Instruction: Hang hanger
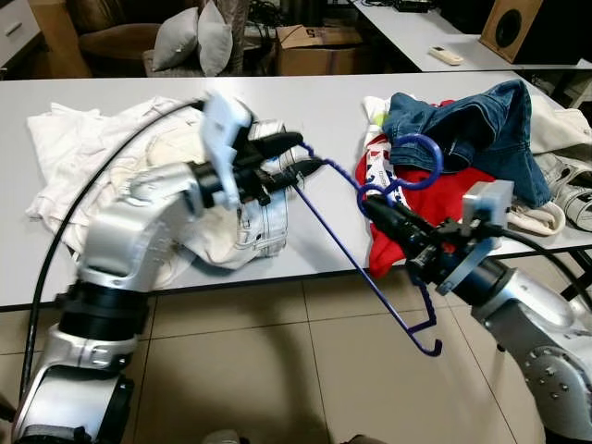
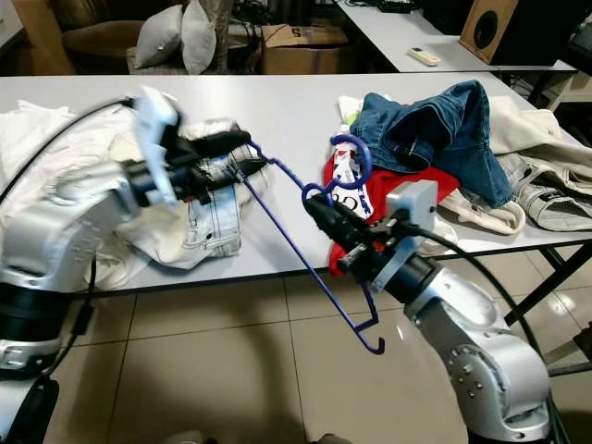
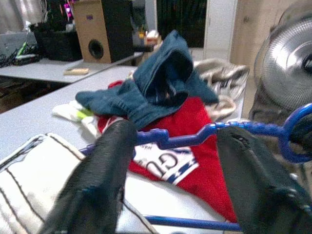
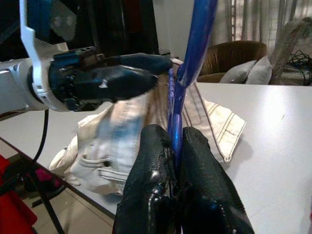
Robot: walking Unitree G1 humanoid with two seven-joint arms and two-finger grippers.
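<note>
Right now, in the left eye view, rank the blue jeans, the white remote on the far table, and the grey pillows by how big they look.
1. Blue jeans, nearer the camera.
2. Grey pillows.
3. White remote.

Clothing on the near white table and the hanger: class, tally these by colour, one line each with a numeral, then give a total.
White or cream: 3, the white shirt, the white trousers and the cream garment
Blue: 2, the denim jeans and the blue hanger held by the right gripper
Red: 1, the red shirt
Total: 6
</note>
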